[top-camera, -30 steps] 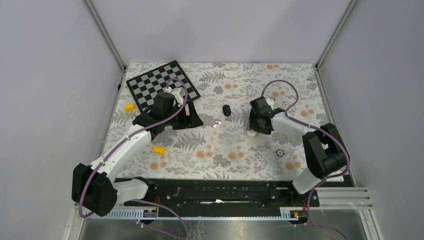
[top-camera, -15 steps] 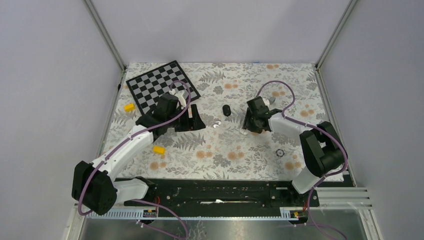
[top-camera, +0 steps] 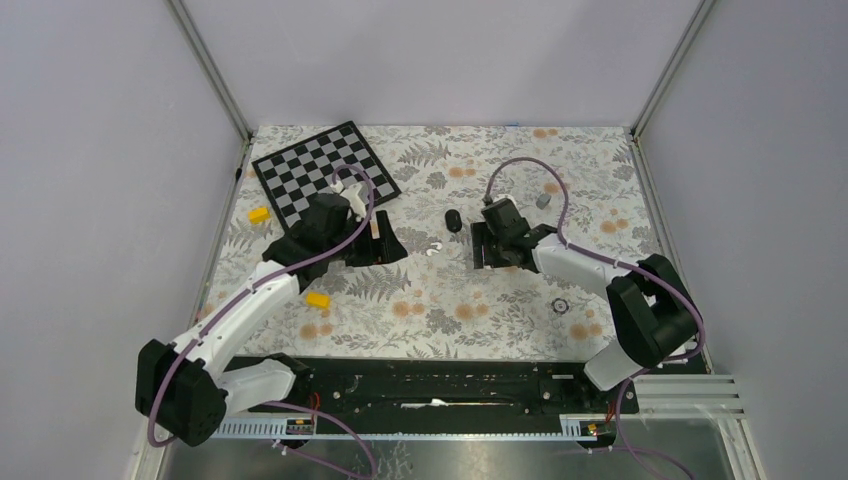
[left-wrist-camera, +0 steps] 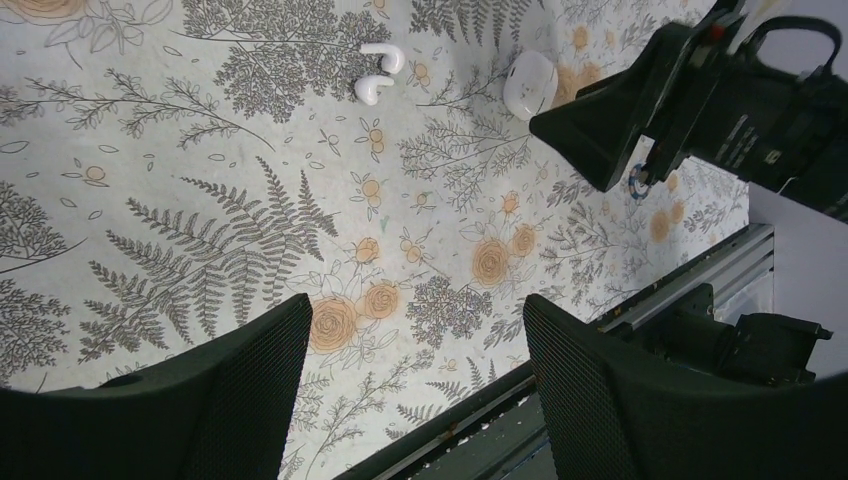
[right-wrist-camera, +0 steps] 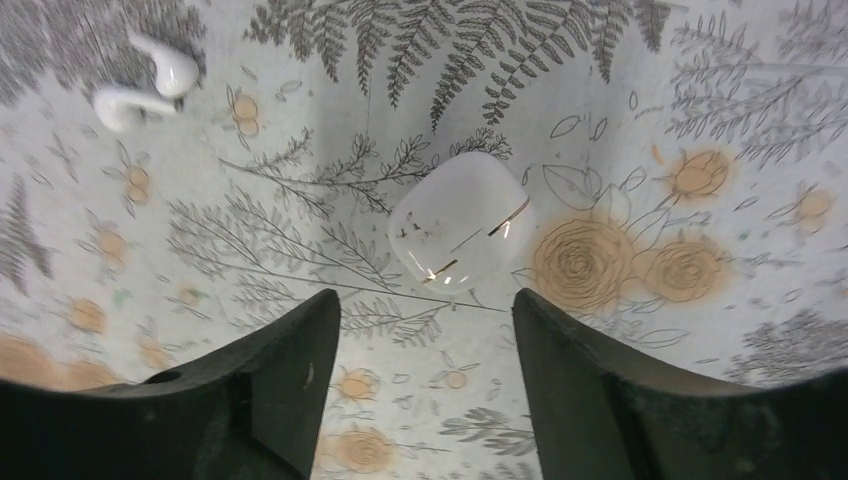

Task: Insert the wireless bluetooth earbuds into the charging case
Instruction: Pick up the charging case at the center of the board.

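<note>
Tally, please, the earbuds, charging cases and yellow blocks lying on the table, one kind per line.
White earbuds: 2
White charging case, lid shut: 1
Yellow blocks: 2
Total: 5

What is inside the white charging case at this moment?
Its inside cannot be seen: the charging case lies shut on the flowered cloth. Both white earbuds lie outside it, side by side on the cloth.
</note>
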Controlling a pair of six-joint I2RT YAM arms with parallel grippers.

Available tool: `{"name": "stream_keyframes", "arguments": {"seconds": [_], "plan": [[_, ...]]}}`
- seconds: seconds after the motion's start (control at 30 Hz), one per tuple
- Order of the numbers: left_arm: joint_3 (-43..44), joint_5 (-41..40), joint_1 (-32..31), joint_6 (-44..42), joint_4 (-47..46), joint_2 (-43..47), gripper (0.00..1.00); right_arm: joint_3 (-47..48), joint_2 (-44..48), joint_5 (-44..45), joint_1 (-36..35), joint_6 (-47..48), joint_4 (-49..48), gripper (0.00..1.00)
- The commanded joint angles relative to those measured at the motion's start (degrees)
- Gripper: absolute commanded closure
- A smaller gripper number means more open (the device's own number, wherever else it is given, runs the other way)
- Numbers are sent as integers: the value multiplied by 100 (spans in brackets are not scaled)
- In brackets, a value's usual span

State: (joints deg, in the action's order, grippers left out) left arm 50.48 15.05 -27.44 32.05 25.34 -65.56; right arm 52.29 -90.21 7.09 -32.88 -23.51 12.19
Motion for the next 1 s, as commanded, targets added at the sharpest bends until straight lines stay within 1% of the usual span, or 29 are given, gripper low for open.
{"name": "stream_keyframes", "arguments": {"seconds": [0.0, 0.07, 0.1, 0.17, 0.27, 0.33, 0.43, 0.53, 0.63, 0.83, 0.97], "plan": [[-108, -306, -24, 123, -397, 401, 21, -17, 129, 641, -292, 1975, 156, 26], [-87, -287, -20, 137, -384, 351, 21, -40, 131, 707, -329, 2507, 58, 16], [-83, -269, -24, 157, -381, 308, 21, -43, 138, 655, -326, 2752, -2, 13], [-95, -255, -24, 208, -388, 288, 21, 11, 113, 490, -326, 3139, -38, 11], [-133, -223, -24, 248, -481, 345, 21, 140, -47, -22, -325, 3592, -17, 12], [-97, -208, -24, 240, -487, 335, 21, 324, -274, -351, -301, 3719, 128, 13], [1, -200, -23, 214, -449, 288, 21, 690, -736, -621, -238, 3585, 467, 18], [61, -182, -24, 180, -403, 272, 21, 701, -902, -691, -215, 3501, 426, 20], [169, -227, -24, 185, -388, 265, 20, 651, -936, -665, -131, 3415, 383, 22], [245, -120, -22, 266, -537, 149, 20, 494, -705, -609, 38, 3284, 181, 22], [177, -40, -24, 263, -531, 74, 20, 541, -728, -1208, 30, 3356, 173, 22]]}}
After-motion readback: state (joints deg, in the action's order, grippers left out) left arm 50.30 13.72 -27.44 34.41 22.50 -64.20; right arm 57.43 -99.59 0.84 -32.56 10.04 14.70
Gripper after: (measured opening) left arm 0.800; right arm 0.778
